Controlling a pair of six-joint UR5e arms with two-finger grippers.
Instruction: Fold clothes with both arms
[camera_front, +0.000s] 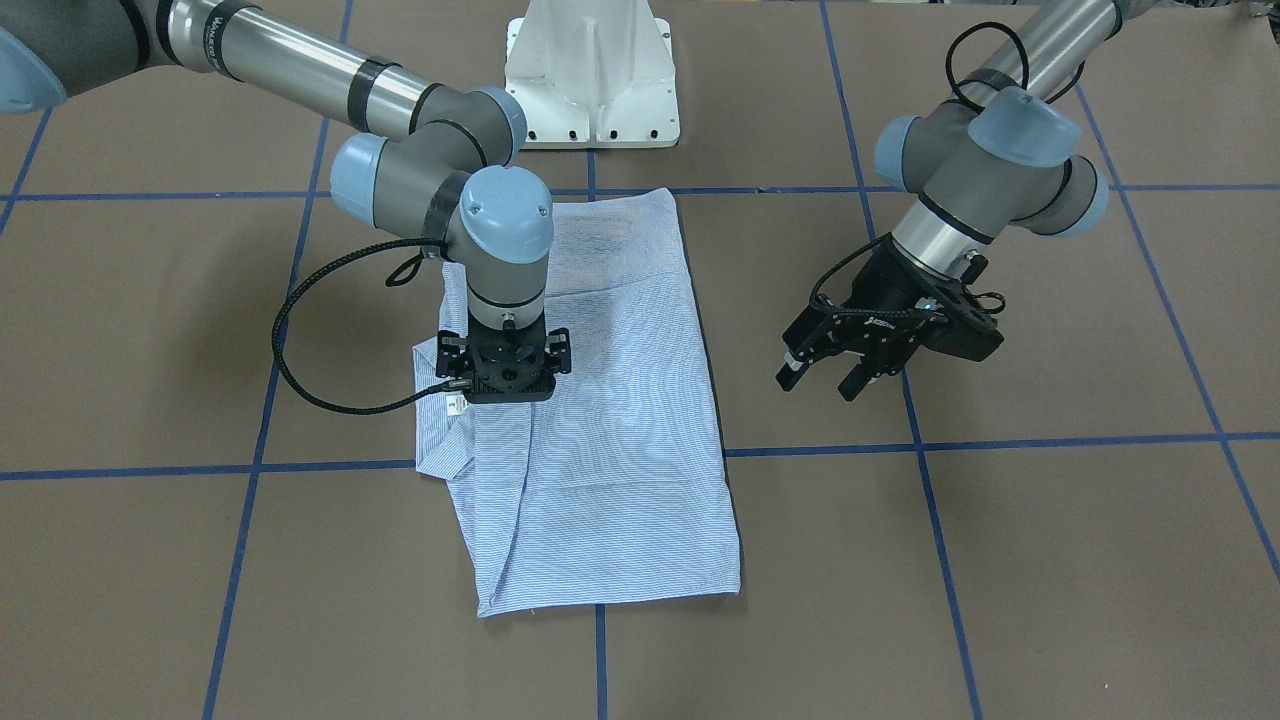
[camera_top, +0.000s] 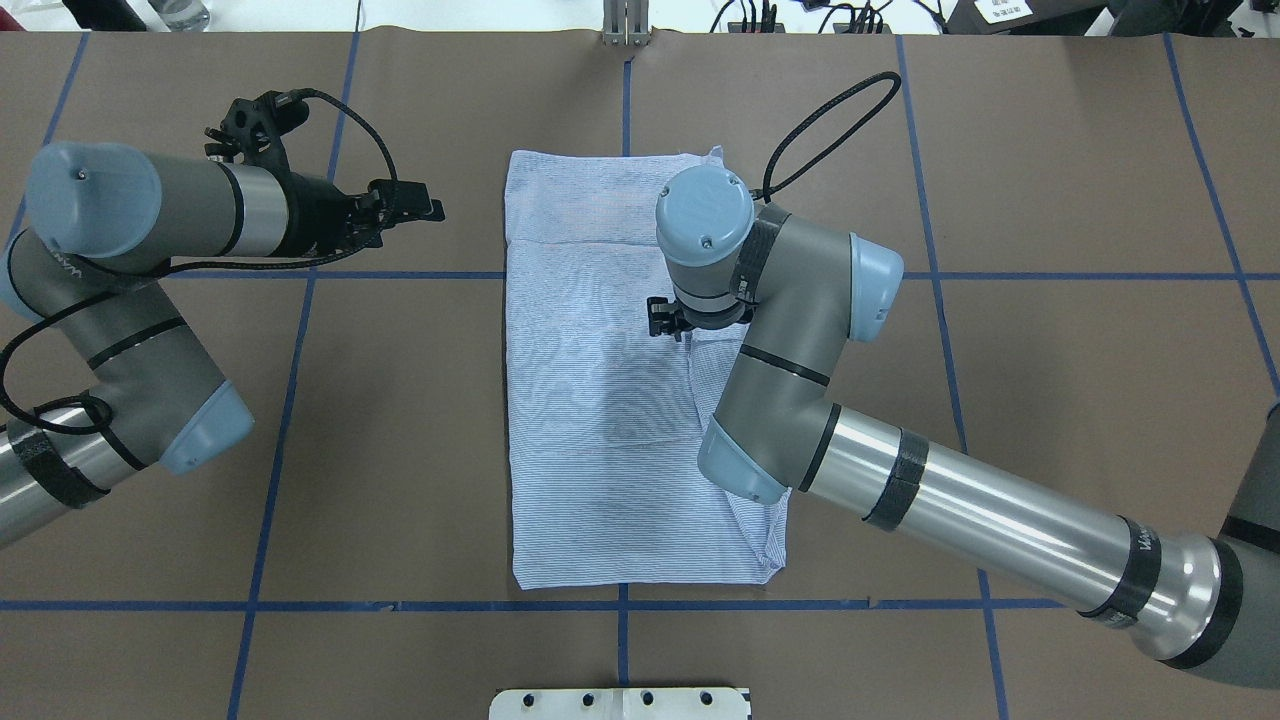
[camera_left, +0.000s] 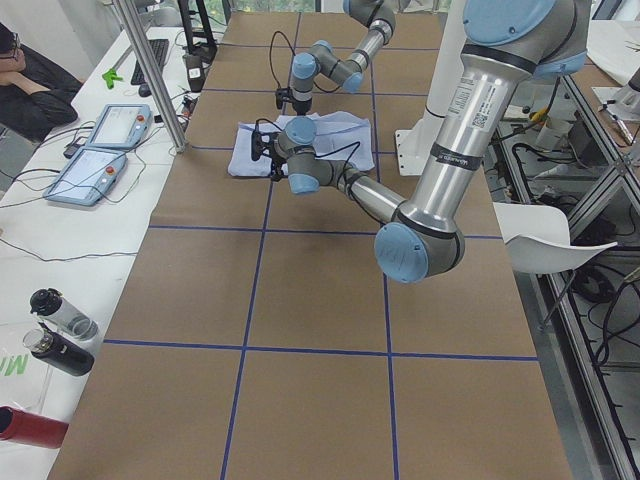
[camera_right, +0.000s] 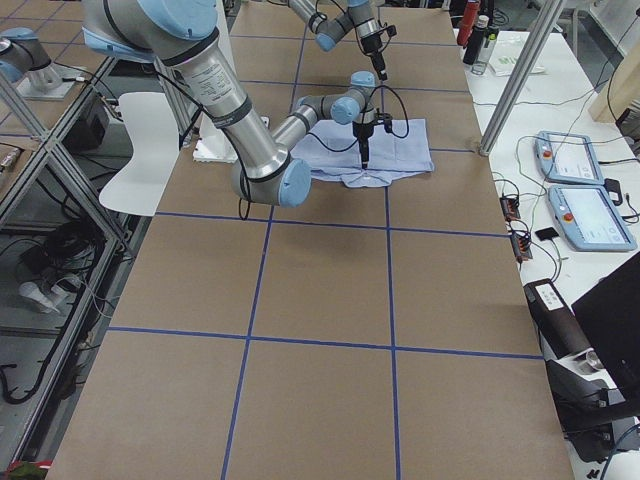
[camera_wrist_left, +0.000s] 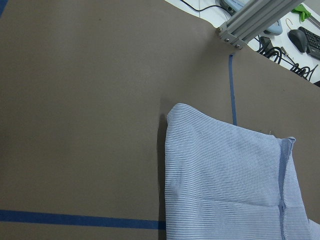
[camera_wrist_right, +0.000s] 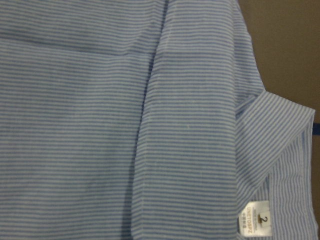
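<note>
1. We see the shirt (camera_front: 620, 420), finely striped cloth folded into a long rectangle, flat on the table (camera_front: 1050, 560)
2. Left gripper (camera_front: 822, 380) hangs beside it, jaws wide, empty
3. Right gripper (camera_front: 505, 375) stands upright over it; its jaws are open
4. The right wrist view shows the label (camera_wrist_right: 259, 221)

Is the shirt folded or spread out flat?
Folded: the shirt lies as a narrow rectangle, no sleeves sticking out, layers overlapping.
</note>
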